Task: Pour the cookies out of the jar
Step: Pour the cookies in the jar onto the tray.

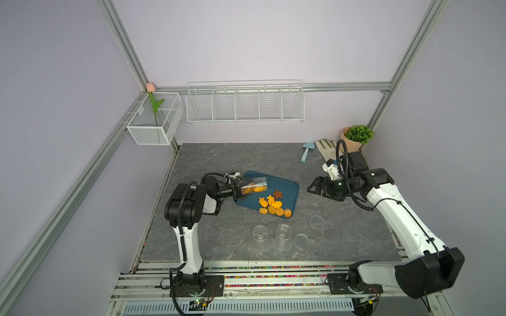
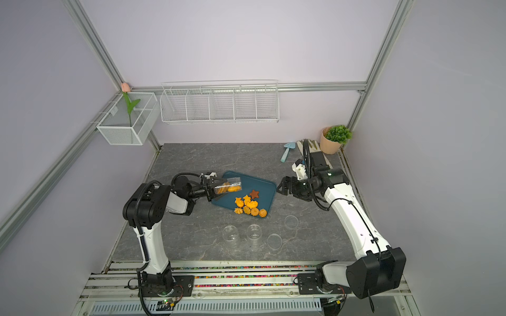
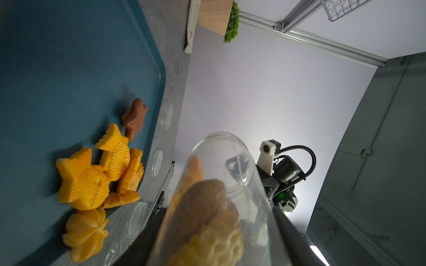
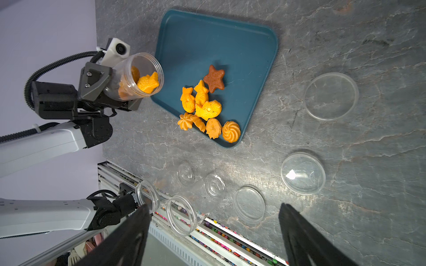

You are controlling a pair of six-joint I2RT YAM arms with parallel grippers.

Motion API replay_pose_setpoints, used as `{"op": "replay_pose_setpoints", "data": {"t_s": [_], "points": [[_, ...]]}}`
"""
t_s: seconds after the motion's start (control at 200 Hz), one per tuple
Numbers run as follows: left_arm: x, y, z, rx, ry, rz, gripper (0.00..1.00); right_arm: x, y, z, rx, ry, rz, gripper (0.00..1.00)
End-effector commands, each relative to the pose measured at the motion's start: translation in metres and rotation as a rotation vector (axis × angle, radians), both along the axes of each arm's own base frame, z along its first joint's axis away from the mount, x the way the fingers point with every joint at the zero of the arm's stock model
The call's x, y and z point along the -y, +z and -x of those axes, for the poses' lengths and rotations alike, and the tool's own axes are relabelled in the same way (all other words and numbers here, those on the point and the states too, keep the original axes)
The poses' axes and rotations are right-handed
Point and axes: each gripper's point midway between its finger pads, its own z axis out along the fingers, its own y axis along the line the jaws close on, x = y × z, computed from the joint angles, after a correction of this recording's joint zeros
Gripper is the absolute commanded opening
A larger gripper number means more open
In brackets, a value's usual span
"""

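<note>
Top views, both, read from the front edge of the tabletop (image 1: 208, 240) backward. Found two empty clear jars (image 1: 259, 235) upright side by side near the front edge, with a clear lid (image 1: 301, 241) just right of them and a second lid (image 1: 317, 221) a little farther back. Saw a teal tray (image 1: 286, 183) at mid-tabletop, set askew. Saw most of the cookies (image 1: 273, 205) lying on it, heaped touching one another toward its near right corner, one swirl at the near rim. Noted the brown star (image 1: 278, 194) just behind the heap. Found the jar (image 1: 256, 187) above the tray's left side, tipped roughly level, mouth toward the heap, with a few orange cookies inside. In the right wrist view, saw one fish-shaped cookie (image 4: 147, 84) sitting at the mouth. Noted the left end effector (image 1: 242, 189) clamped tight on the jar's closed end. Saw the right end effector (image 1: 312, 188) hanging just beyond the tray's right edge, jaws spread wide, holding nothing. Toward the far right corner, found a blue trowel (image 1: 306, 151), a pale glove (image 1: 325, 149) and a potted plant (image 1: 356, 136).
</note>
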Motion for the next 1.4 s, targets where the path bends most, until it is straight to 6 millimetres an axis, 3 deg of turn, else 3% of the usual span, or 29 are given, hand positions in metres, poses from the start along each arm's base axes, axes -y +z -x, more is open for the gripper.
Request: {"op": "replay_pose_setpoints", "data": {"t_s": [0.0, 0.26, 0.525, 0.74, 0.975, 1.22, 1.395], "points": [[-0.007, -0.016, 0.002, -0.011, 0.023, -0.003, 0.62, 0.0, 0.008, 0.003, 0.018, -0.013, -0.025, 0.89], [-0.011, -0.044, 0.001, -0.084, 0.085, -0.028, 0.62, 0.0, 0.009, 0.005, 0.025, -0.015, -0.031, 0.89], [-0.012, -0.054, 0.006, -0.089, 0.104, -0.139, 0.62, -0.018, 0.002, 0.004, 0.014, 0.018, -0.081, 0.89], [-0.011, -0.034, -0.002, -0.054, 0.106, -0.132, 0.64, -0.03, -0.002, 0.0, 0.011, 0.033, -0.09, 0.89], [-0.015, -0.044, 0.006, -0.059, 0.075, -0.277, 0.64, -0.032, 0.002, 0.001, 0.022, 0.037, -0.082, 0.89], [-0.015, -0.03, 0.003, -0.017, 0.057, -0.309, 0.64, -0.033, -0.001, 0.005, 0.023, 0.038, -0.074, 0.89], [-0.02, -0.032, 0.007, -0.007, 0.035, -0.399, 0.64, -0.034, -0.001, 0.007, 0.028, 0.042, -0.068, 0.89]]}}
